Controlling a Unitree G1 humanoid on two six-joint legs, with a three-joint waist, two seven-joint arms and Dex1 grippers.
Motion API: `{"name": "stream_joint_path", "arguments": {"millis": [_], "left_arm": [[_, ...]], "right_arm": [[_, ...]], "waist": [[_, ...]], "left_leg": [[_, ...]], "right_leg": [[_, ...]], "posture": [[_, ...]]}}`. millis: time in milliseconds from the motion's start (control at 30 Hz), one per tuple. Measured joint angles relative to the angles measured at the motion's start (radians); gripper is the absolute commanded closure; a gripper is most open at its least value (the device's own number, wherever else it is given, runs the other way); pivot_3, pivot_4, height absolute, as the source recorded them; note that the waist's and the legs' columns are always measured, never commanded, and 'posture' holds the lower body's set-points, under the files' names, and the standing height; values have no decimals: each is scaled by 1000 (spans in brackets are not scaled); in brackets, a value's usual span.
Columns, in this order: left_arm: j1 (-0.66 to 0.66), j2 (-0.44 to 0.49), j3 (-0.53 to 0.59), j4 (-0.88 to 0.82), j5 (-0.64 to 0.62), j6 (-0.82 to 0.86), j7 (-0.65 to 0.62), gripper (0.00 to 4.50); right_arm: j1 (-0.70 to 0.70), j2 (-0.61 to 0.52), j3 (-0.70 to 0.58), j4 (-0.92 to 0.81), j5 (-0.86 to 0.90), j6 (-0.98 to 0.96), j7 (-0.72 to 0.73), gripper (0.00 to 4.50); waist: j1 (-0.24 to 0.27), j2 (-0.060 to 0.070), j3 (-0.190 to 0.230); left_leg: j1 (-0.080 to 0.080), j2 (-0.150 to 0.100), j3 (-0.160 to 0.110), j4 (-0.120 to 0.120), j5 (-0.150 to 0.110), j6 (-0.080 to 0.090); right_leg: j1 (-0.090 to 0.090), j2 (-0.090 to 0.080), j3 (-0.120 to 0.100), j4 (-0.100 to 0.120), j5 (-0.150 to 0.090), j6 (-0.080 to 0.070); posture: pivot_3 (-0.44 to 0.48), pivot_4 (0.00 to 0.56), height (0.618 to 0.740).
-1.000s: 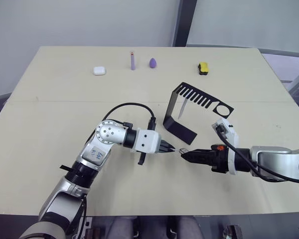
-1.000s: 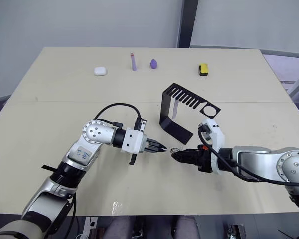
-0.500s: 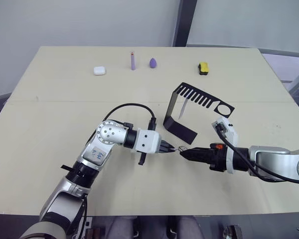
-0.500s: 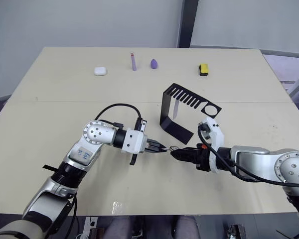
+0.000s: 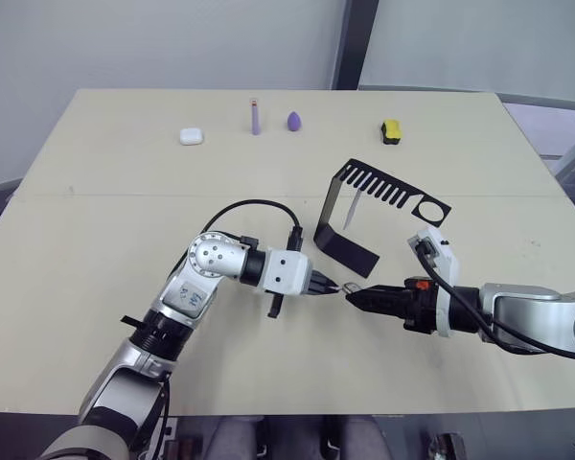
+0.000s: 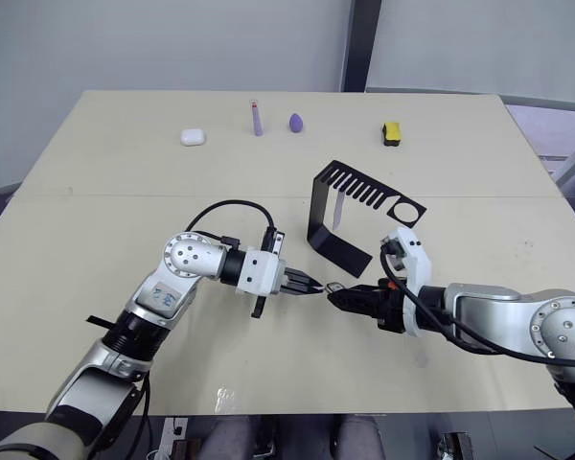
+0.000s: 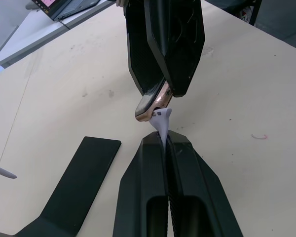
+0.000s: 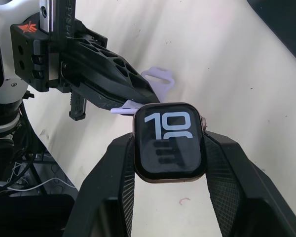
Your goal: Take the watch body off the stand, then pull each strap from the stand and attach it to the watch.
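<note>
Here the watch body [image 8: 169,141] sits clamped between the right gripper [image 8: 169,148] jaws, screen facing out, so its edge slot meets the strap [image 7: 161,122] pinched in the closed left gripper [image 7: 166,143] (second strap hangs on the stand [image 5: 350,216]).

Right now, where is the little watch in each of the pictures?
Left eye view: the watch is between the two end effector tips, just in front of the stand.
Right eye view: same spot, watch near the stand's base.
Left wrist view: copper edge of the watch, meeting the strap.
Right wrist view: watch face in the middle.
Shared landmark: the pale strap.
</note>
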Motion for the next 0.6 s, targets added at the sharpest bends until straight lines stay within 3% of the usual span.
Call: {"name": "stream_joint_path", "arguments": {"millis": [600], "left_arm": [[-16,-12,-3,4,12,5,2,4500]], "right_arm": [[-16,-27,1,-6,0,6,11,2989]], "waist": [[0,0,0]], "left_leg": [[0,0,0,0,0,0]], "right_leg": [[0,0,0,0,0,0]], "posture": [[0,150,740]]}}
